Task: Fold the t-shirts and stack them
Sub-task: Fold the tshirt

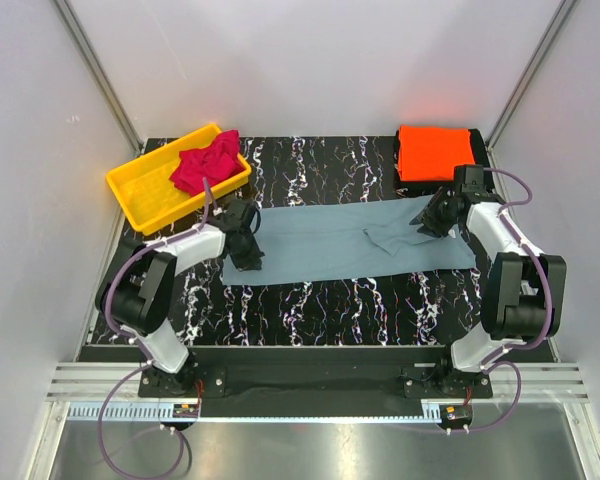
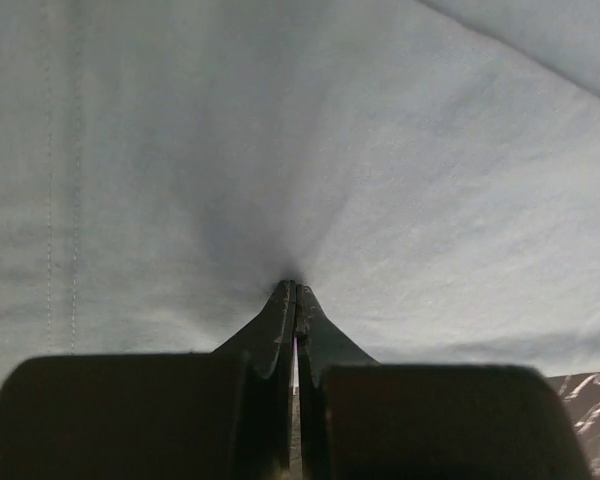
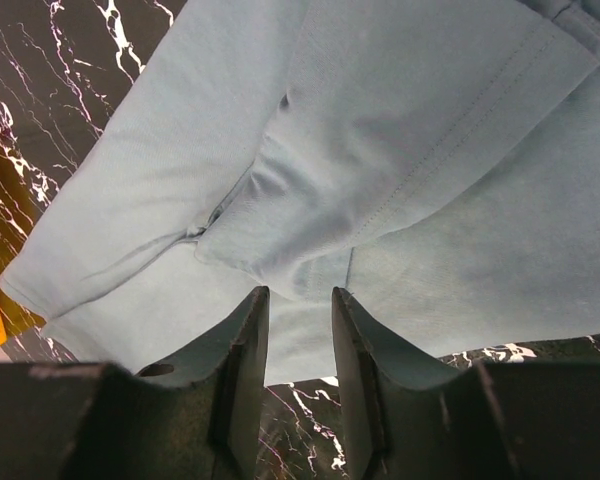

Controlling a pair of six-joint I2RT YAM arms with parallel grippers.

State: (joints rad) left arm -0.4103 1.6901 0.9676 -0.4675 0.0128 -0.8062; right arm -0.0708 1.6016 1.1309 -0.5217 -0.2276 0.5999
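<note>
Currently, the crimson t-shirt [image 1: 205,165] lies crumpled in the yellow bin [image 1: 140,190], far left. The grey-blue t-shirt [image 1: 320,240] lies flat across the worktop [image 1: 310,300] as a long band. The left hand [image 2: 293,295] is fully closed, pinching its left edge. The right hand [image 3: 300,310] stands partly open at the sleeve end, gripping nothing. The orange t-shirt [image 1: 435,152] sits folded, far right.
</note>
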